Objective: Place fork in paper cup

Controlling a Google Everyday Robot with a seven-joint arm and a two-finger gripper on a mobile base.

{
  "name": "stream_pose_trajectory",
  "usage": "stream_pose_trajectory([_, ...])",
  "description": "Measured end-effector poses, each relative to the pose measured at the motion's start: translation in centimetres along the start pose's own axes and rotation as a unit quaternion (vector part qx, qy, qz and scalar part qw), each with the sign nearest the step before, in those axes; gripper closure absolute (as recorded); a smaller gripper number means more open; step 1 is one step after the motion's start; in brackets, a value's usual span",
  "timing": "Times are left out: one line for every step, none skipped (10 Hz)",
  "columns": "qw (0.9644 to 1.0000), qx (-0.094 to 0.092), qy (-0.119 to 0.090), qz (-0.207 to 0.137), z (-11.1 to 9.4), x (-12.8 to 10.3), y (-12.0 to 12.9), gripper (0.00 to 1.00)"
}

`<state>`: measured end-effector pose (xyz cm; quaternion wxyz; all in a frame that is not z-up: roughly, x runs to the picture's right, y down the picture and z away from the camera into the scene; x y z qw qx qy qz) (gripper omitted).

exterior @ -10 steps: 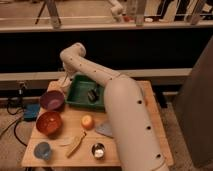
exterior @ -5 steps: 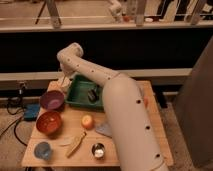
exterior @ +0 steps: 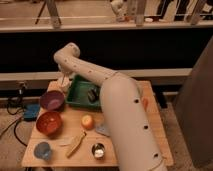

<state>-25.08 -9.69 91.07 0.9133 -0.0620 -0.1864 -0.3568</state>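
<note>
My arm reaches from the lower right across the table to its far left corner. The gripper [exterior: 63, 80] hangs down there, just left of the green tray [exterior: 75, 100] and behind the purple bowl [exterior: 51, 100]. A small whitish shape right under the gripper may be the paper cup [exterior: 64, 87]; the gripper and the cup blend together. I cannot make out the fork, neither in the gripper nor on the table.
The green tray holds a dark object [exterior: 92, 95]. A red bowl [exterior: 48, 123], a small blue cup [exterior: 42, 150], a shiny metal cup [exterior: 98, 150], an orange fruit [exterior: 87, 121] and a yellowish long object [exterior: 76, 144] lie at the table's front.
The arm's upper joint and the gripper have shifted slightly to the left above the far left corner. The things on the table have not moved.
</note>
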Motion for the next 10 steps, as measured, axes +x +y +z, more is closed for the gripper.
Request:
stream_pose_trajectory([1.0, -0.003, 0.005, -0.001, -0.03, -0.07, -0.1, 0.31])
stream_pose_trajectory([1.0, -0.004, 0.007, -0.001, -0.03, -0.08, -0.13, 0.29])
stream_pose_trajectory([0.9999, -0.005, 0.009, -0.001, -0.06, -0.05, -0.15, 0.29])
stream_pose_trajectory([0.9999, -0.006, 0.012, -0.001, -0.11, -0.04, -0.18, 0.29])
stream_pose_trajectory([0.9999, -0.005, 0.015, -0.002, -0.18, -0.04, -0.18, 0.29])
stream_pose_trajectory([0.9998, -0.005, 0.017, -0.002, -0.23, -0.06, -0.18, 0.29])
stream_pose_trajectory([0.9998, -0.004, 0.017, -0.002, -0.3, -0.11, -0.18, 0.29])
stream_pose_trajectory([0.9999, -0.001, 0.016, -0.003, -0.38, -0.21, -0.22, 0.29])
stream_pose_trajectory([0.9999, 0.003, 0.013, -0.003, -0.47, -0.14, -0.14, 0.29])
stream_pose_trajectory([0.9999, 0.007, 0.01, -0.004, -0.57, -0.03, -0.02, 0.29])
